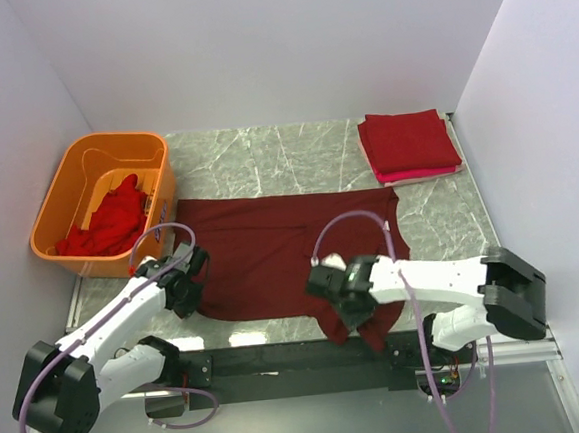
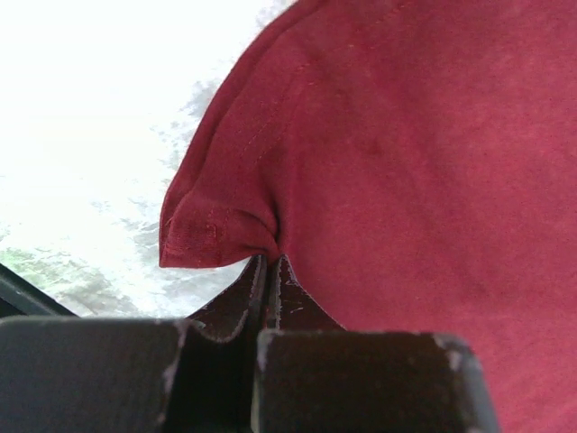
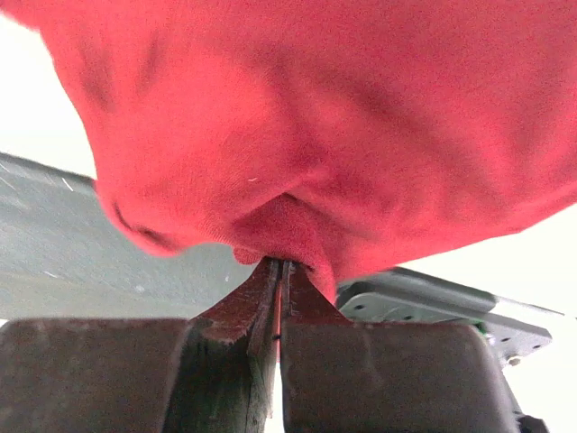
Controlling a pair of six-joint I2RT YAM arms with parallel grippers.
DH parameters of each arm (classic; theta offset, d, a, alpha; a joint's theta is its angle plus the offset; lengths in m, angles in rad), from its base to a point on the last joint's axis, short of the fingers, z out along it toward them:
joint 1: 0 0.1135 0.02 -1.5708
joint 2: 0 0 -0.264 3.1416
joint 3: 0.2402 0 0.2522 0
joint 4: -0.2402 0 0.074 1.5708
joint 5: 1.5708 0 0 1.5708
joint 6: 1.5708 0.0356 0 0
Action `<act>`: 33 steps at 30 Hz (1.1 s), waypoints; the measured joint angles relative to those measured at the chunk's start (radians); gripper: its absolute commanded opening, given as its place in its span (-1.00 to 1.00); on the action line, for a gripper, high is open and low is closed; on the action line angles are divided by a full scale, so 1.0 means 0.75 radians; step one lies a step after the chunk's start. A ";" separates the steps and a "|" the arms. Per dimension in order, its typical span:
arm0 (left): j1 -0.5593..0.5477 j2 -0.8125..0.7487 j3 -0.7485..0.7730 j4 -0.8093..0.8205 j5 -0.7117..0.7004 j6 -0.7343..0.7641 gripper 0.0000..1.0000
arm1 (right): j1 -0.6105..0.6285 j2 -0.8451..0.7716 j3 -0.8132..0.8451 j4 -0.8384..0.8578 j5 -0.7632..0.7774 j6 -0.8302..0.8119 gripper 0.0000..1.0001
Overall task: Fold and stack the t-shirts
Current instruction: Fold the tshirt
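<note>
A dark maroon t-shirt (image 1: 272, 248) lies spread across the middle of the marble table. My left gripper (image 1: 187, 283) is shut on its near left edge; the left wrist view shows the jaws pinching a sleeve hem (image 2: 216, 236). My right gripper (image 1: 344, 294) is shut on the near right part of the same shirt, which hangs bunched over the table's front edge (image 1: 363, 326). The right wrist view shows the cloth (image 3: 306, 144) gathered at the closed jaws. Two folded red t-shirts (image 1: 409, 144) are stacked at the back right.
An orange plastic tub (image 1: 67, 194) at the back left holds more crumpled red shirts (image 1: 109, 223). White walls enclose the table on the left, back and right. The black mounting rail (image 1: 281, 358) runs along the near edge.
</note>
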 measured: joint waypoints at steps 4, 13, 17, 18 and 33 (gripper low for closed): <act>0.000 0.039 0.041 0.003 -0.004 0.012 -0.99 | -0.173 -0.045 0.125 -0.027 0.079 -0.068 -1.00; 0.044 0.186 0.250 0.009 -0.070 0.079 -0.99 | -0.455 0.007 0.374 -0.032 0.235 -0.234 -1.00; 0.082 0.240 0.303 0.033 -0.077 0.116 -0.99 | -0.504 0.082 0.454 -0.024 0.278 -0.296 -1.00; 0.087 0.251 0.317 0.041 -0.077 0.126 -0.99 | -0.518 0.099 0.468 -0.024 0.293 -0.308 -1.00; 0.139 0.511 0.566 0.095 -0.129 0.213 -0.99 | -0.667 0.234 0.645 0.013 0.361 -0.457 -1.00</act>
